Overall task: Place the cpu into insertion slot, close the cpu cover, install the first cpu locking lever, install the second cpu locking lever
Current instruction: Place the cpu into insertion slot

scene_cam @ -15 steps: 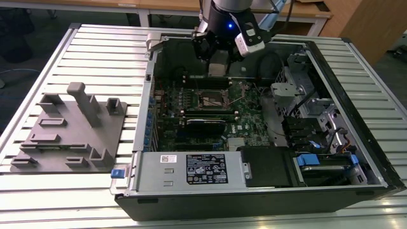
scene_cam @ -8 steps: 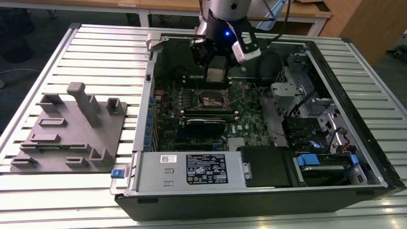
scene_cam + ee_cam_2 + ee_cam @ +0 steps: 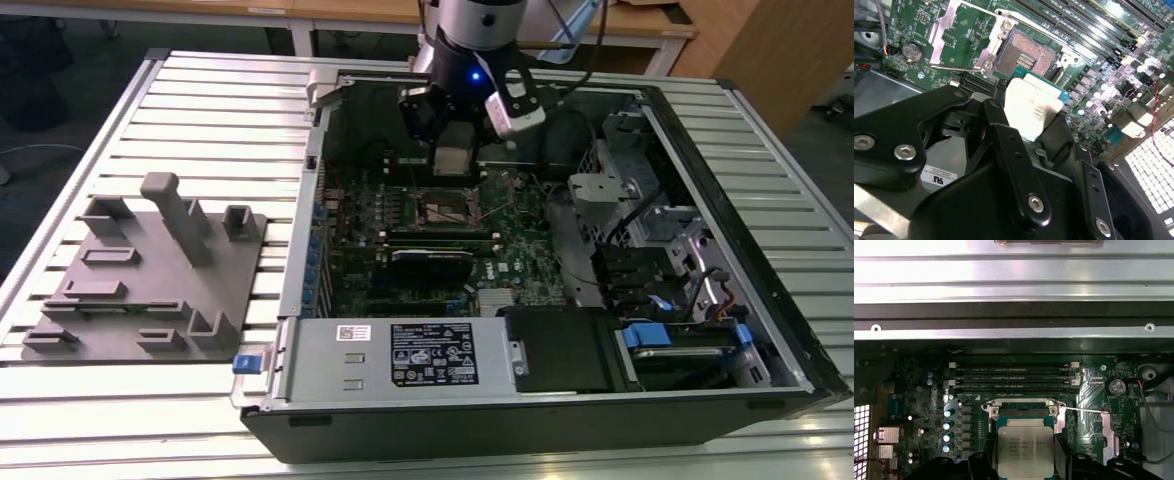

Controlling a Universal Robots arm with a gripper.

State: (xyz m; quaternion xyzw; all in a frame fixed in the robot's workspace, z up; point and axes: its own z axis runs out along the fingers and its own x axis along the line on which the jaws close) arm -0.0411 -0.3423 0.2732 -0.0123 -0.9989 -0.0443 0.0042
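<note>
CPU (image 3: pixel 1025 452), a square chip with a silvery top, is clamped by two opposite edges between the black fingers (image 3: pixel 985 462) of the gripper (image 3: pixel 1025 466). It hangs lid up above the motherboard (image 3: pixel 523 250) inside the open computer case (image 3: pixel 561 425). In the second wrist view it sits just short of the insertion slot (image 3: pixel 1024 411), not yet over it and apart from its contacts. The slot lies on the board beside the row of memory slots (image 3: pixel 1014 376). The CPU cover (image 3: pixel 942 35) looks folded back off the slot, and a thin locking lever (image 3: pixel 954 67) is swung out alongside it.

The likeliest trouble is misalignment. In the second wrist view the chip looks tilted relative to the slot, so lowering it without squaring it up could land a corner on the metal rim or bend the fine contacts. A weak grip on the edges could also let the chip slip and drop in crooked.
</note>
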